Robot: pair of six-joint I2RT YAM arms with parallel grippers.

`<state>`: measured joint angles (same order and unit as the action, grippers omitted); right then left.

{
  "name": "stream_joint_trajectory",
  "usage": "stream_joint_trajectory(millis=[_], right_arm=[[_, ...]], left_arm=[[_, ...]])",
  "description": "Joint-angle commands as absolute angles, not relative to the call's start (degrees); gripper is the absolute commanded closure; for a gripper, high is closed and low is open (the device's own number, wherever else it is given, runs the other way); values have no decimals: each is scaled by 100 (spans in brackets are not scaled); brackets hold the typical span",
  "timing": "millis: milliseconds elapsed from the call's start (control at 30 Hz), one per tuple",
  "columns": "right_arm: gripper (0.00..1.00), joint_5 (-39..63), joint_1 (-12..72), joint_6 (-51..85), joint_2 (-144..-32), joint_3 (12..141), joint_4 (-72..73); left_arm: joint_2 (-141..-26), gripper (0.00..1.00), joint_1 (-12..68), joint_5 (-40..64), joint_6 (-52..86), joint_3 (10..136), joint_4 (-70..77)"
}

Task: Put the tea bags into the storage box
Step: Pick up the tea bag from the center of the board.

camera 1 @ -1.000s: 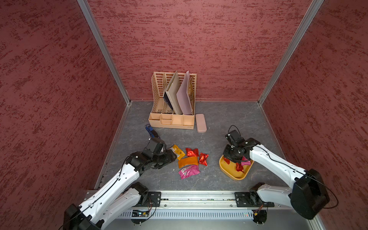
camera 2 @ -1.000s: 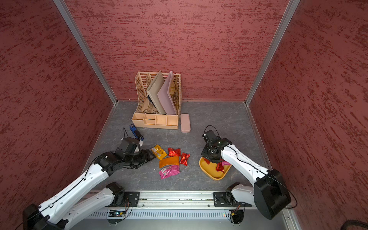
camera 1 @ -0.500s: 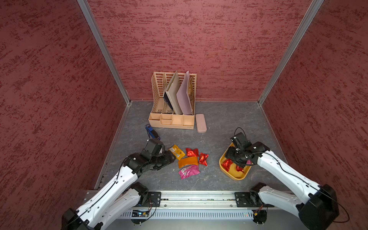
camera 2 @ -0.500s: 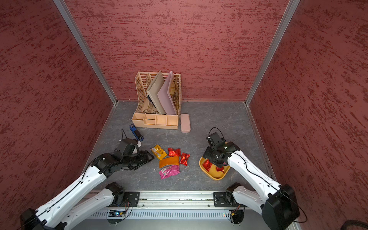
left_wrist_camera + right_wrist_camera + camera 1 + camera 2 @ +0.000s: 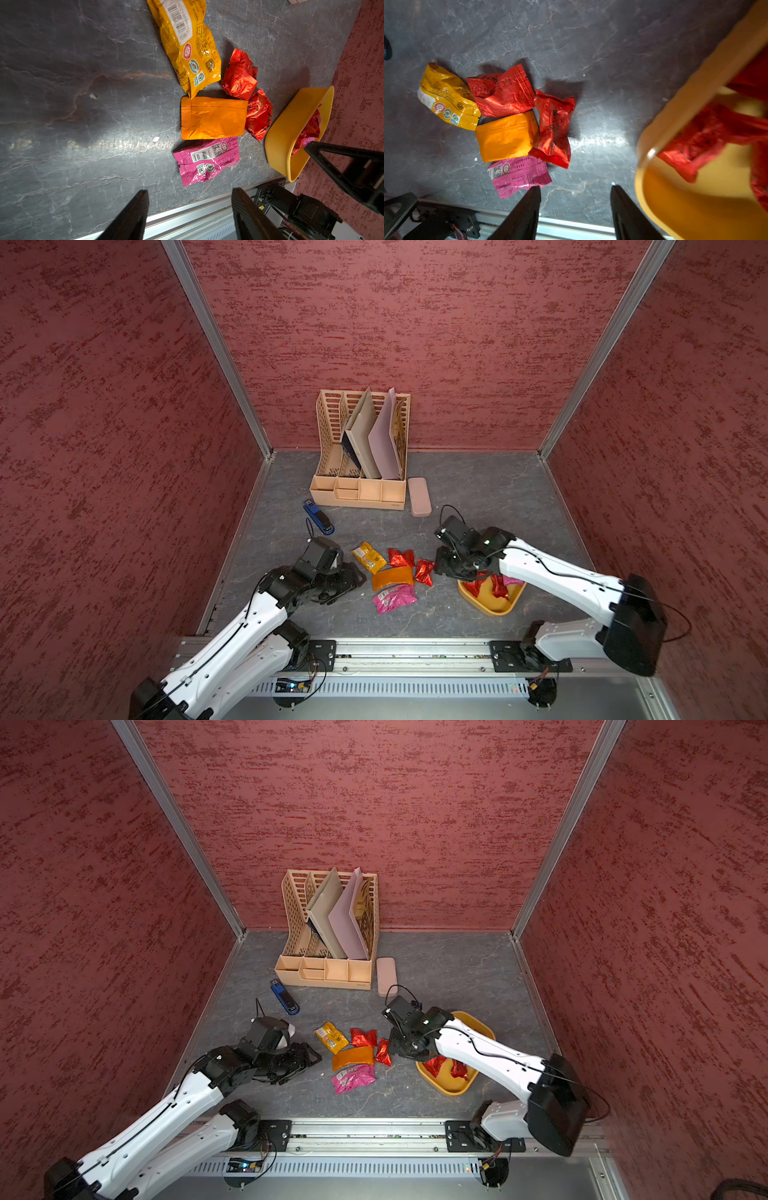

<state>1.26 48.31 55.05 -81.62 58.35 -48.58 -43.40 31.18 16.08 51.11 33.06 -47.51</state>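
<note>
right pincer (image 5: 575, 188): jaws apart with nothing between them, so it's empty. It hangs over bare floor in the gap between the loose pile and the box, just beside the box rim.
left pincer (image 5: 190, 191): same deal, jaws apart, empty, touching nothing. It's on the other side of the pile from the box, aimed at the bags and just short of them.
nearest bag: near red (image 5: 553, 126), crumpled, closest to the right pincer, edge up against the orange bag (image 5: 506, 137).
rest of the pile: far red (image 5: 502, 93), yellow bag (image 5: 446, 97) and pink bag (image 5: 519, 174), all bunched together, each touching a neighbour.
box (image 5: 494, 608): on the floor on the right arm's side, near the pile but not touching it. The arm hides part of it in both top views.
inside the box: boxed reds (image 5: 478, 585) plus a boxed pink (image 5: 513, 581). Can't give an exact count since the arm covers some.
done so far: a handful of bags are in, so I'd call it well underway.
left to do: five bags on the floor (two red, yellow, orange, pink).
my guess for next: the right pincer looks best placed to go for near red, but nothing's gripped yet.
not part of this: stapler (image 5: 319, 517), organiser (image 5: 361, 456) and pink case (image 5: 419, 497), all further back and well clear of the bags.
</note>
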Motion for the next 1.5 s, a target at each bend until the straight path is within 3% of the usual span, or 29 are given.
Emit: stream_joint_trajectory(millis=[0,233,400,500,833,933,1033,1467], right_arm=[[43,241,4895,5364,-8736,6090,-4348],[56,281,4895,5107,-9640,6539,-4287],[76,110,4895,5070,-9854,6732,-4495],[82,86,4897,5106,-9815,6667,-4485],[78,98,4976,5146,-9929,6666,-4459],[85,58,5017,5185,-10051,6705,-4544],[99,-81,5058,5195,-9992,6772,-4728],[100,-1067,5036,5440,-7624,6592,-6312]], left_arm=[[-4120,32,3085,1644,5230,3246,-4877],[-3887,33,3098,1715,5437,3059,-4899],[-3730,33,3090,1605,5388,3046,-4992],[-3631,33,3092,1600,5440,2981,-4977],[-3597,33,3085,1652,5306,3071,-5090],[-3543,33,3081,1643,5282,3085,-5167],[-3458,33,3084,1695,5286,3044,-5155],[-3706,33,3085,1823,5135,2909,-4676]])
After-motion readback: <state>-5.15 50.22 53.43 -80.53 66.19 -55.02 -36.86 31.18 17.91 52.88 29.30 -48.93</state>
